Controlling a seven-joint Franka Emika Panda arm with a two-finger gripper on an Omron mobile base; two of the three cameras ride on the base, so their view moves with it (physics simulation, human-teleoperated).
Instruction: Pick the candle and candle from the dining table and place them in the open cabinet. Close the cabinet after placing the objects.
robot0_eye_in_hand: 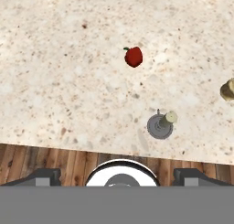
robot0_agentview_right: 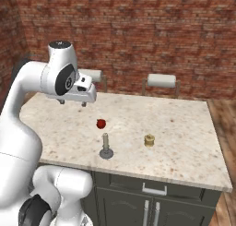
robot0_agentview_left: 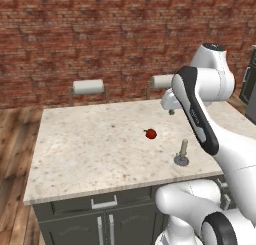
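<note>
With the claw (robot0_agentview_right: 73,102) wide and empty above the tabletop (robot0_agentview_right: 184,128), lower it squarely over the stick candle (robot0_agentview_right: 106,142), avoiding the red fruit (robot0_agentview_right: 101,123).

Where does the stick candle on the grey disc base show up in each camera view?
Left base view: stick candle right of centre, near the dining table's front edge.
Right base view: left of centre, near the front edge.
Hand view: lower right, near the table edge.
Shared landmark: the red fruit, close beside it in every view.
</note>
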